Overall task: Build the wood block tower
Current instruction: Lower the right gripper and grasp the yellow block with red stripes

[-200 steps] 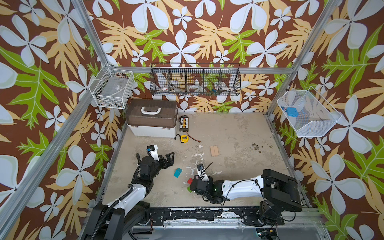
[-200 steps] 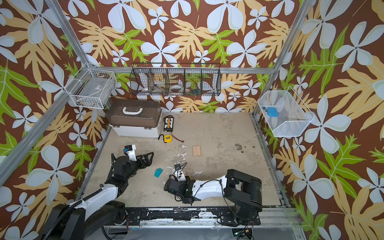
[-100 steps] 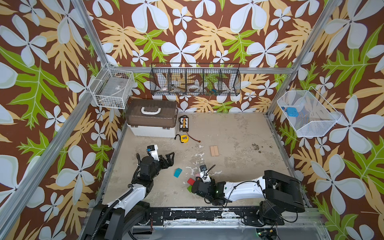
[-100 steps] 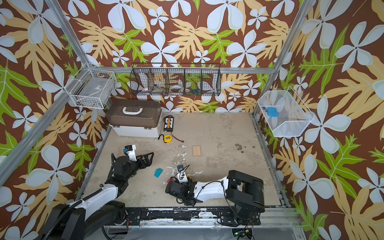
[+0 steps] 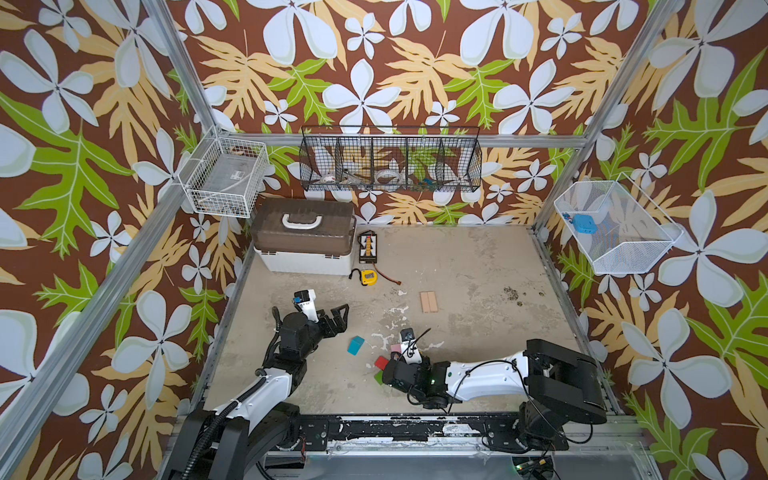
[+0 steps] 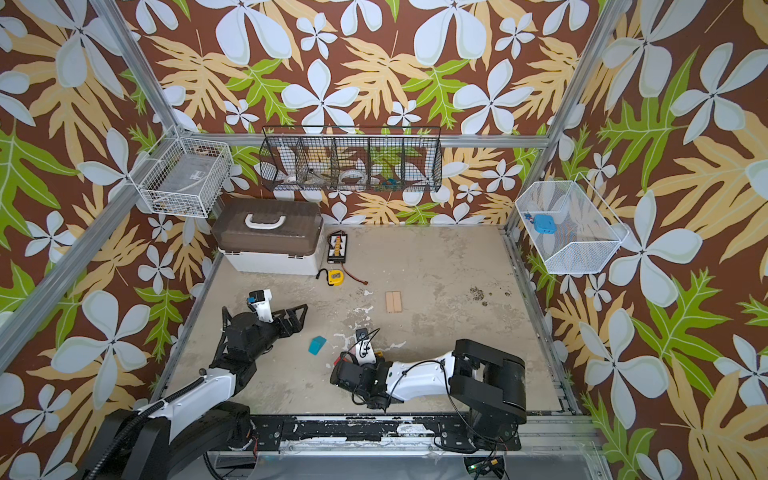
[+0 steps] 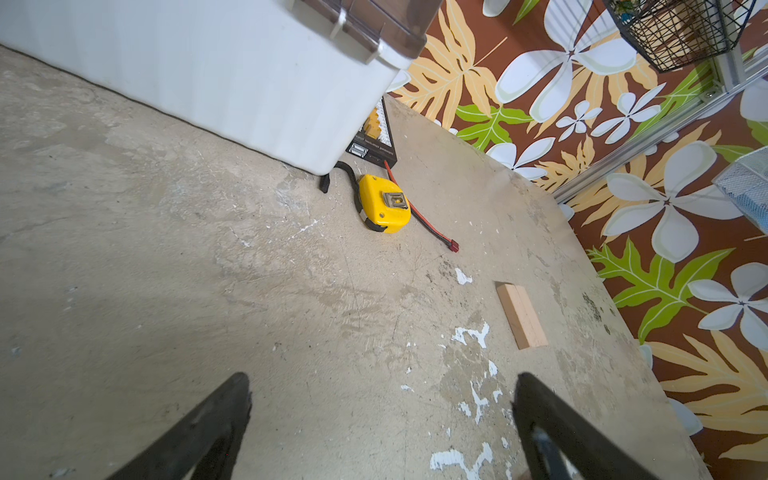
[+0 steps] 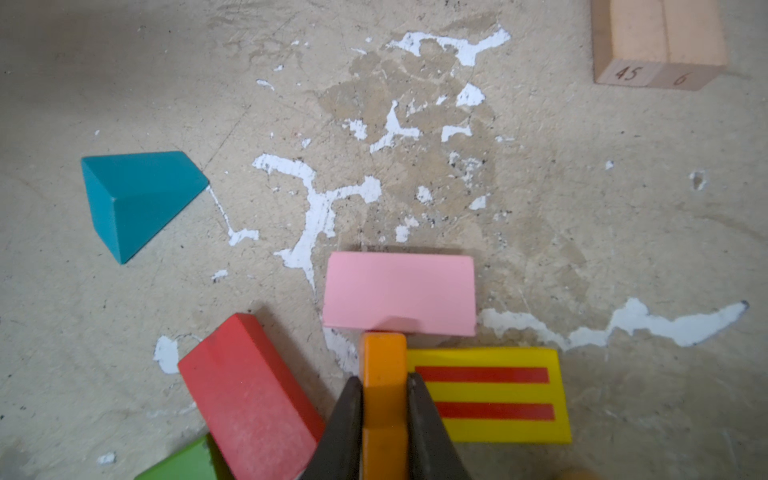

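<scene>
**Right gripper pinches the orange block edge-on.**
Right gripper [image 8: 384,384] fingers are closed narrowly on the orange block [image 8: 383,361], likely to lift it clear of the pink block [image 8: 399,291], red block [image 8: 249,395] and striped yellow block [image 8: 490,395] crowding it; nothing is stacked yet. In a top view, the teal block [image 5: 355,345] lies at 10 o'clock and the plain planks [image 5: 428,301] at 1 o'clock. The left gripper [image 7: 382,399] is spread wide, empty and parked aside. The table [image 5: 478,266] is worn grey with chipped paint, and the walls are floral.

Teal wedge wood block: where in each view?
In a top view: teal wedge wood block, lower left of plain wood plank pair.
In a top view: the block, same place.
Left wrist: not in it.
Right wrist: the block, alone.
Landmark: the plank pair, in all four.
</scene>
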`<state>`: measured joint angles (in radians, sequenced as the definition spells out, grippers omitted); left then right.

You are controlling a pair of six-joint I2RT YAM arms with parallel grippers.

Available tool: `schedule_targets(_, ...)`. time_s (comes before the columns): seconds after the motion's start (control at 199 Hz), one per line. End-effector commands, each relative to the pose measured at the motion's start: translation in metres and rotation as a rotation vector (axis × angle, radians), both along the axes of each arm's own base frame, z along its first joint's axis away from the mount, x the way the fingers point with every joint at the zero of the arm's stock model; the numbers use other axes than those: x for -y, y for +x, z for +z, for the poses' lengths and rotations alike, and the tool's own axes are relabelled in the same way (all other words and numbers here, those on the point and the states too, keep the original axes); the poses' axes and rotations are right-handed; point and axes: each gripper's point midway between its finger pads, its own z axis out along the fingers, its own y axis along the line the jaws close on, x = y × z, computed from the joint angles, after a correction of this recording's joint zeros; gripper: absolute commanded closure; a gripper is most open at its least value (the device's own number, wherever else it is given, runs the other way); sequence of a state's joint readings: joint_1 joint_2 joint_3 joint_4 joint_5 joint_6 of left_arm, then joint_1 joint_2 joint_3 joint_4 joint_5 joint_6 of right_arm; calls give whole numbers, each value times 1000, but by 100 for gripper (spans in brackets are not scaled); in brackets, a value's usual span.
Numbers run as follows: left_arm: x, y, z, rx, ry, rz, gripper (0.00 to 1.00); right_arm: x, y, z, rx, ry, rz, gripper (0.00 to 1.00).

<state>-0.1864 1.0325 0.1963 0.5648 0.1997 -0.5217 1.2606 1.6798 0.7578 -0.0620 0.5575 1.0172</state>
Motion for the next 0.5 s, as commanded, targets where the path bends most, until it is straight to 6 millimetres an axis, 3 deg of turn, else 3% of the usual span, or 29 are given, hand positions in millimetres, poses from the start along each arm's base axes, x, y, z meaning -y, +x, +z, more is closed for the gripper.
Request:
schedule_targets(0.0,3,2,8,33,-12,-13,0,36,-12,-26,-116,-103,-17,75)
schedule_targets(0.221,3,1,9,36,-14,-15,0,46,-5,-15,-83,-111,-39,46)
schedule_targets(0.496,4,1,10,40,-16,-16,0,57,3,-20,-88,-143,-54,25)
